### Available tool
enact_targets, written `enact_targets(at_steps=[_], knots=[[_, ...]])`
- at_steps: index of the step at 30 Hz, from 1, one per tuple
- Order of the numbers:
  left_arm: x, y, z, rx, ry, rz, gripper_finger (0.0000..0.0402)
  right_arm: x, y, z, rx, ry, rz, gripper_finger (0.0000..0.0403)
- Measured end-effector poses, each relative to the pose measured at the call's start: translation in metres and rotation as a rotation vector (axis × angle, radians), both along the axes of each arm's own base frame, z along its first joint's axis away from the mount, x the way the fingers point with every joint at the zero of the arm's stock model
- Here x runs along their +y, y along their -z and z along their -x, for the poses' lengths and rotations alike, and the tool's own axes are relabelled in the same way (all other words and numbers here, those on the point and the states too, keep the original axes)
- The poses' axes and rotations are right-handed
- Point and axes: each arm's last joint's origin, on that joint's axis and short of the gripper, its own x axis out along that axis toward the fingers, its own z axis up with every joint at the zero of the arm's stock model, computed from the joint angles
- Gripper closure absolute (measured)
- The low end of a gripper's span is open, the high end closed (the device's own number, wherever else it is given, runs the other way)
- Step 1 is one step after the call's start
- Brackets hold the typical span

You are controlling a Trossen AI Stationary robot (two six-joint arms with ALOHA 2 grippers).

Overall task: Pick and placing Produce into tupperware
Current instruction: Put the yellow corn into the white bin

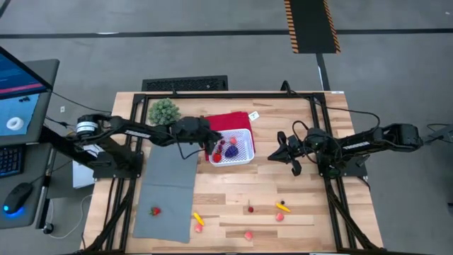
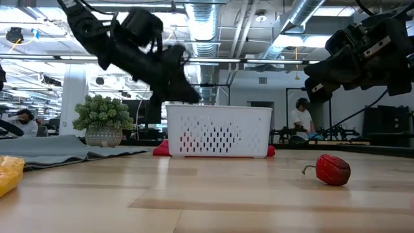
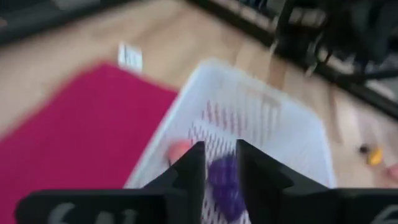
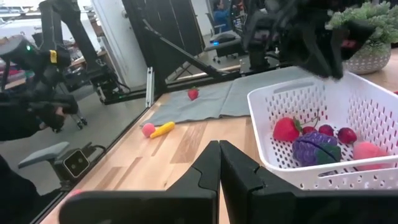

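The white latticed tupperware (image 1: 249,142) stands on a red cloth (image 1: 228,120) at the table's middle. In it lie a purple piece (image 4: 316,149), a red strawberry (image 4: 286,129), dark red cherries (image 4: 336,132) and a pink piece (image 4: 367,151). My left gripper (image 1: 212,146) hangs over the tupperware's left rim, open by a narrow gap (image 3: 221,165), with nothing between its fingers; the purple piece shows through the gap, down in the tupperware. My right gripper (image 1: 276,154) waits shut (image 4: 221,158) to the right of the tupperware.
Loose produce lies toward the near edge: a strawberry (image 1: 155,210) on the grey mat (image 1: 166,184), a yellow piece (image 1: 198,220), red and pink pieces (image 1: 250,209) (image 1: 248,234), a yellow-red one (image 1: 282,207). A green potted plant (image 1: 163,111) stands at the far left.
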Motion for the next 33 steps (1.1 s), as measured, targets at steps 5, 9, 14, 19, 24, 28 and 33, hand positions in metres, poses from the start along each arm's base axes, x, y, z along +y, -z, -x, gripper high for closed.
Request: enact_targets(at_steps=[5, 9, 14, 19, 24, 28, 33], knots=[[-0.008, -0.05, 0.02, -0.135, 0.052, -0.092, 0.0299, 0.0, -0.004, 0.0, -0.032, 0.0, -0.007, 0.0371], [-0.025, -0.083, 0.048, -0.2, 0.129, -0.17, 0.0296, 0.0, -0.008, 0.0, -0.078, -0.012, -0.001, 0.0371], [-0.048, -0.09, 0.087, -0.249, 0.217, -0.238, 0.0297, 0.001, -0.008, 0.001, -0.078, -0.088, -0.004, 0.0371], [-0.063, -0.089, 0.129, -0.37, 0.178, -0.26, 0.0297, 0.007, -0.009, 0.001, -0.081, -0.152, -0.021, 0.0374], [-0.077, -0.08, 0.158, -0.481, 0.353, -0.281, 0.0297, 0.016, -0.016, 0.001, -0.163, -0.208, 0.002, 0.037], [-0.081, -0.066, 0.17, -0.503, 0.387, -0.318, 0.0297, 0.021, -0.018, 0.001, -0.195, -0.211, 0.029, 0.037], [-0.082, -0.044, 0.177, -0.539, 0.412, -0.36, 0.0297, 0.026, -0.018, 0.0, -0.208, -0.177, 0.054, 0.0375]])
